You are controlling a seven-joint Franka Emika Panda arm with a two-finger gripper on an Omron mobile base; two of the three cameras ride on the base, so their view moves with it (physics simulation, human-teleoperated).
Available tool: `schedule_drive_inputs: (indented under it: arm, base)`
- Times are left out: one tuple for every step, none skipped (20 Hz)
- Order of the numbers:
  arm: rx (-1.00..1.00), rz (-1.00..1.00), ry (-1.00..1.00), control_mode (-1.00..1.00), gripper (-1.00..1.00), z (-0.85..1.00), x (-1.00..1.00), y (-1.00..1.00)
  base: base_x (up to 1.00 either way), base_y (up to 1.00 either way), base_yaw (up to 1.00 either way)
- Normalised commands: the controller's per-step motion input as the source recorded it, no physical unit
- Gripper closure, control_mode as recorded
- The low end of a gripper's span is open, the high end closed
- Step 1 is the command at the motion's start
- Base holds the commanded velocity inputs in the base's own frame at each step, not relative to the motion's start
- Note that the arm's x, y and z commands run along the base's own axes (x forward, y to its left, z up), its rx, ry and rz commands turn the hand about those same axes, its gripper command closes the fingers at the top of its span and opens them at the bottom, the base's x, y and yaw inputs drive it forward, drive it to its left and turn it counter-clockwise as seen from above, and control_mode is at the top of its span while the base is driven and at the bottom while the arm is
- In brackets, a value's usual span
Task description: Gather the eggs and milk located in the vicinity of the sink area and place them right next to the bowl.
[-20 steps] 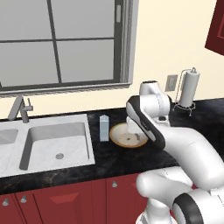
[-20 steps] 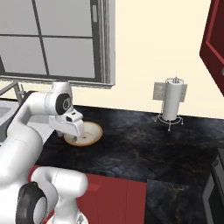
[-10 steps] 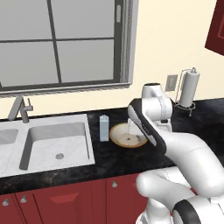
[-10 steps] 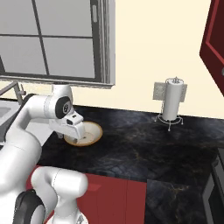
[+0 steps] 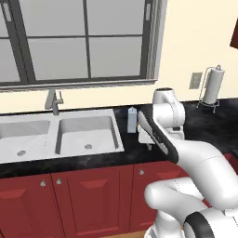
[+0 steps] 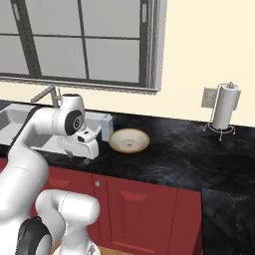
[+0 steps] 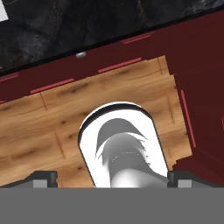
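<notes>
Looking down through the hand camera I get wooden floor (image 7: 52, 118) and red cabinet fronts (image 7: 192, 65), with the desk only across the top, so the gripper (image 7: 112, 179) is pointing past the front edge with its jaws spread wide and nothing between them.

The milk (image 5: 132, 119) stands upright on the dark desk (image 6: 174, 149), between the sink (image 5: 60, 135) and the bowl (image 6: 129, 140); from the right base view it sits just beside the bowl's left rim, though I cannot tell whether they touch. I see no egg anywhere: the basins look empty, and the arm covers part of the bowl from the left.

My worry is the arm itself. Its forearm (image 5: 158, 135) hangs low and close to the carton and bowl, so a careless swing back toward the sink could tip the carton or shove the bowl. Reaching blind for an egg I haven't located risks a bad grasp, or rolling it off the edge.

The arm rises from the base, folds sharply at the elbow, and its wrist (image 6: 79, 142) turns down at the desk's front edge, left of the bowl.
</notes>
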Motion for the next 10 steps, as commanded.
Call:
schedule_drive_inputs:
  arm:
    - [0.0, 0.0, 0.0, 1.0, -1.0, 0.0, 0.0, 0.0]
    - [0.0, 0.0, 0.0, 1.0, -1.0, 0.0, 0.0, 0.0]
    - [0.0, 0.0, 0.0, 1.0, -1.0, 0.0, 0.0, 0.0]
    - [0.0, 0.0, 0.0, 1.0, -1.0, 0.0, 0.0, 0.0]
    - [0.0, 0.0, 0.0, 1.0, -1.0, 0.0, 0.0, 0.0]
    - [0.0, 0.0, 0.0, 1.0, -1.0, 0.0, 0.0, 0.0]
    - [0.0, 0.0, 0.0, 1.0, -1.0, 0.0, 0.0, 0.0]
    - [0.0, 0.0, 0.0, 1.0, -1.0, 0.0, 0.0, 0.0]
    - [0.0, 0.0, 0.0, 1.0, -1.0, 0.0, 0.0, 0.0]
    - [0.0, 0.0, 0.0, 1.0, -1.0, 0.0, 0.0, 0.0]
  base:
    - [0.0, 1.0, 0.43]
    - [0.15, 1.0, 0.43]
    - [0.28, 1.0, 0.41]
    - [0.32, 1.0, 0.37]
    - [0.37, 1.0, 0.34]
    - [0.38, 1.0, 0.32]
    - [0.44, 1.0, 0.29]
    - [0.46, 1.0, 0.25]
    - [0.49, 1.0, 0.22]
    - [0.44, 1.0, 0.19]
